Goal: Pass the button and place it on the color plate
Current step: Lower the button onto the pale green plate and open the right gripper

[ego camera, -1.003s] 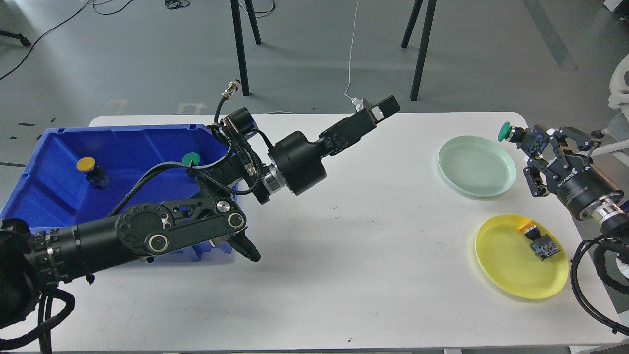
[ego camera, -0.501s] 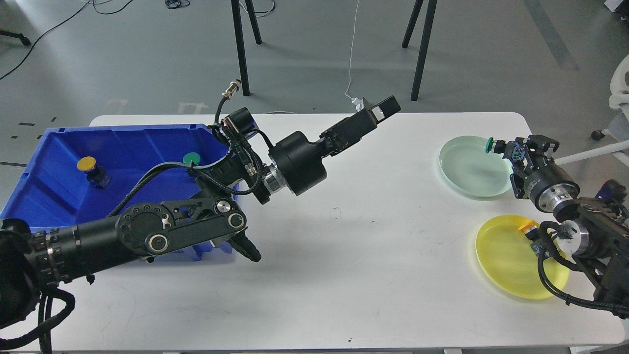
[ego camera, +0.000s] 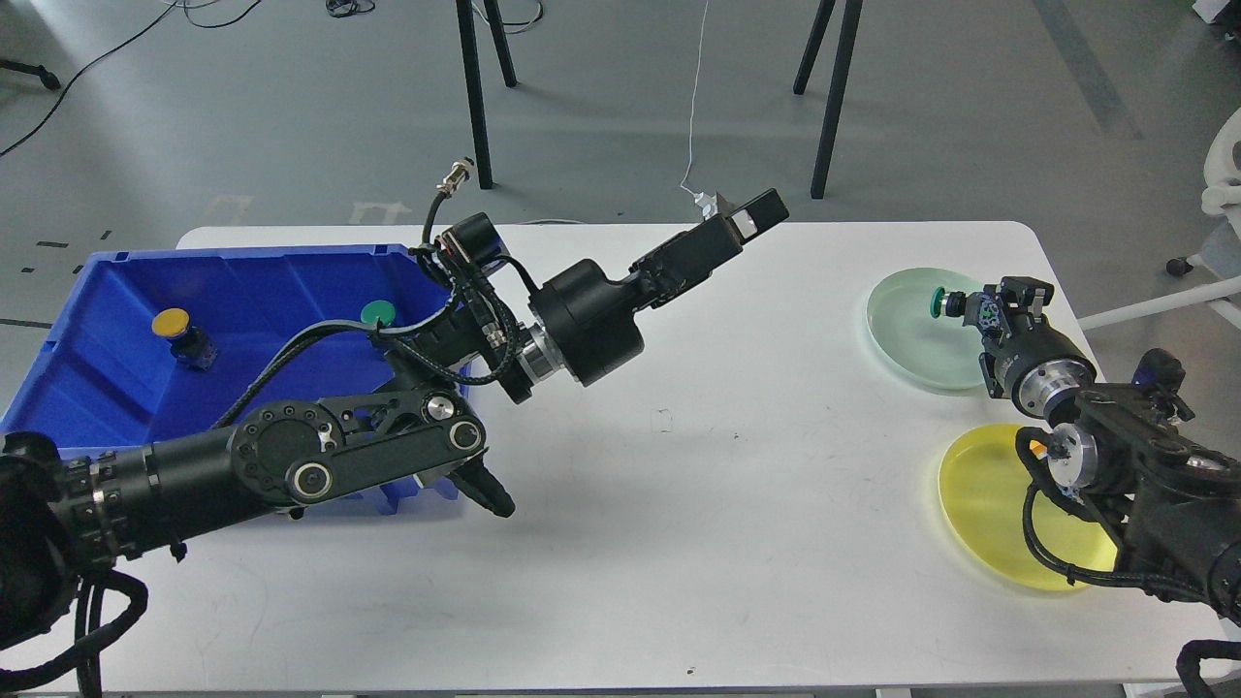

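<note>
My right gripper [ego camera: 972,310] is shut on a green-capped button [ego camera: 938,302] and holds it over the right part of the pale green plate [ego camera: 906,334]. Below it, a yellow plate [ego camera: 989,514] holds a yellow button [ego camera: 1037,449] that my right arm mostly hides. My left gripper [ego camera: 742,215] is open and empty, raised over the far middle of the table. A yellow-capped button [ego camera: 175,328] and a green-capped button [ego camera: 376,313] sit in the blue bin [ego camera: 262,281] at the left.
The white table [ego camera: 679,485] carries the bin at the left and the two plates at the right. My left arm stretches from the bin's front corner across to the table's middle back. Stand legs are on the floor behind.
My right gripper has swung left and down with the green button, from beyond the green plate's right rim to over the plate. Its arm now covers the yellow button. The left arm has not moved.
</note>
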